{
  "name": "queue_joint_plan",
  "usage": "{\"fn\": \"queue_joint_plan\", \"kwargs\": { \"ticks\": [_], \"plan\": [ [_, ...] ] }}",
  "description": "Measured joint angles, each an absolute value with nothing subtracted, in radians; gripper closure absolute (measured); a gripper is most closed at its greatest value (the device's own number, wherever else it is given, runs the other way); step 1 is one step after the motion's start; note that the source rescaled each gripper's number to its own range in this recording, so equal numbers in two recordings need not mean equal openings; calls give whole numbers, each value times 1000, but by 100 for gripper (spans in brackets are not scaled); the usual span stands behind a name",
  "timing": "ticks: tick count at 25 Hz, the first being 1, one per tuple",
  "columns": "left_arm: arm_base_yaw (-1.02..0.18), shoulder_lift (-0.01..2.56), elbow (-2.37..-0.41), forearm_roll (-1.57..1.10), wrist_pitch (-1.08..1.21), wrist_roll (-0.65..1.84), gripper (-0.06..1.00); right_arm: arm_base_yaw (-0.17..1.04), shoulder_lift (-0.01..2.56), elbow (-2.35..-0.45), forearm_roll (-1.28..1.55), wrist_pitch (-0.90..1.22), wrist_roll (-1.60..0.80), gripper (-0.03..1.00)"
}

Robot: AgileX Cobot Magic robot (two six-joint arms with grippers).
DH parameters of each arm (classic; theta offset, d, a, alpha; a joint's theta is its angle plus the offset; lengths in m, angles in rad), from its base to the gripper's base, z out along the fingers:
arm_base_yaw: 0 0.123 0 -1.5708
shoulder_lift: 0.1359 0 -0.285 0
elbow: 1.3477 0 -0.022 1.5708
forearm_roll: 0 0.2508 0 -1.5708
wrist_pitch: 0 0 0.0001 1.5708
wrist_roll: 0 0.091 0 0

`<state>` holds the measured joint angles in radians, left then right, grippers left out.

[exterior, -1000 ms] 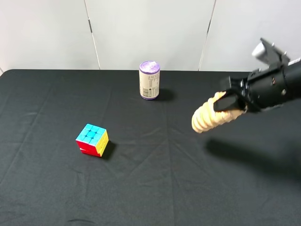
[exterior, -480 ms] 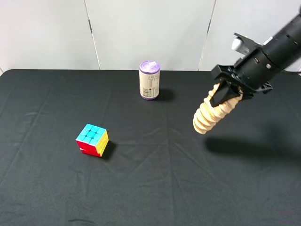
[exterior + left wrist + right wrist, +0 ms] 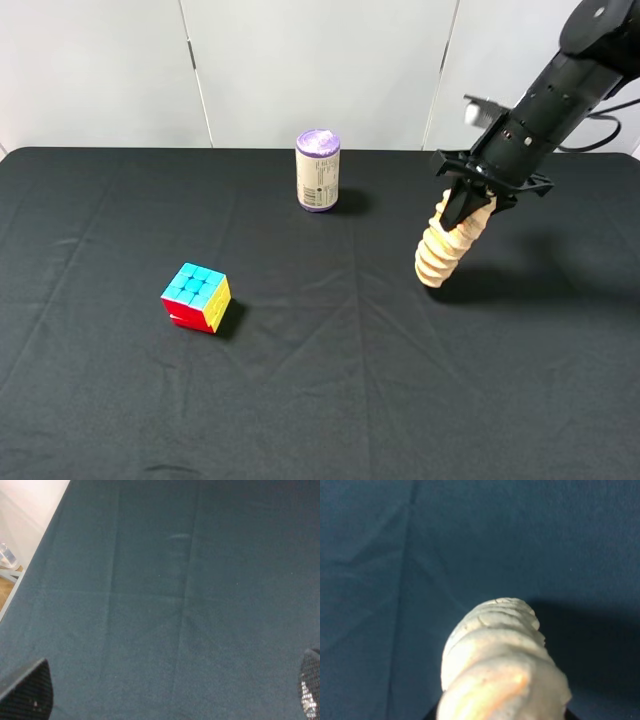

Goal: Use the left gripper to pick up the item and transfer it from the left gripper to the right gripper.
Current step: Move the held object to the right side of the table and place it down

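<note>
- The black cloth table (image 3: pixel 300 400) fills the exterior high view and bears everything else; fold creases run across it.
- The right arm (image 3: pixel 560 95) comes down from the far right edge, well to the right of the purple-lidded can (image 3: pixel 318 170), and slopes toward the cloth.
- The right gripper (image 3: pixel 468 205) points steeply down, its fingers pressed together on the upper end of the item (image 3: pixel 445 248). In the right wrist view the ribbed roll (image 3: pixel 500 665) fills the lower middle, reaching away from the camera toward the cloth (image 3: pixel 395 555).
- The item is a tan ribbed roll that hangs tilted from that grip. It lies to the right of the can and a little nearer the camera. Its lower end is close above the cloth; whether it touches cannot be told. Its shadow falls on the cloth just to its right.
- The can stands upright toward the back of the table, near the middle, with printed text on its side.
- The multicoloured puzzle cube (image 3: pixel 196 297) sits on the cloth in front of the can and to its left, well apart from it and from the item.
- The left gripper (image 3: pixel 165 692) is out of the exterior high view. In the left wrist view only its two fingertips (image 3: pixel 27 690) show, spread wide at opposite edges with bare cloth between them and nothing held.
</note>
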<state>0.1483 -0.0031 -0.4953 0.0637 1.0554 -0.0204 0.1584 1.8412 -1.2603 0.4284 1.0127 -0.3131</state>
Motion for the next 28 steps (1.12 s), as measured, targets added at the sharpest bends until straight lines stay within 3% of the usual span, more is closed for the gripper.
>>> {"fn": "queue_joint_plan", "kwargs": {
  "ticks": [12, 13, 16, 18, 21, 28],
  "plan": [
    [148, -3, -495, 64, 1055, -20, -4, 158, 1856, -1262, 407, 1009, -313, 95],
    [148, -3, -495, 64, 1055, -20, -4, 158, 1856, -1262, 407, 1007, -312, 85],
    [148, -3, -495, 66, 1054, -20, -4, 158, 1856, -1262, 404, 988, -300, 28],
    [148, -3, -495, 66, 1054, -20, -4, 158, 1856, -1262, 403, 979, -286, 9],
    [148, -3, -495, 66, 1054, -20, -4, 158, 1856, -1262, 403, 969, -278, 0],
    [148, -3, -495, 66, 1054, -20, -4, 158, 1856, -1262, 403, 971, -275, -3]
  ]
}}
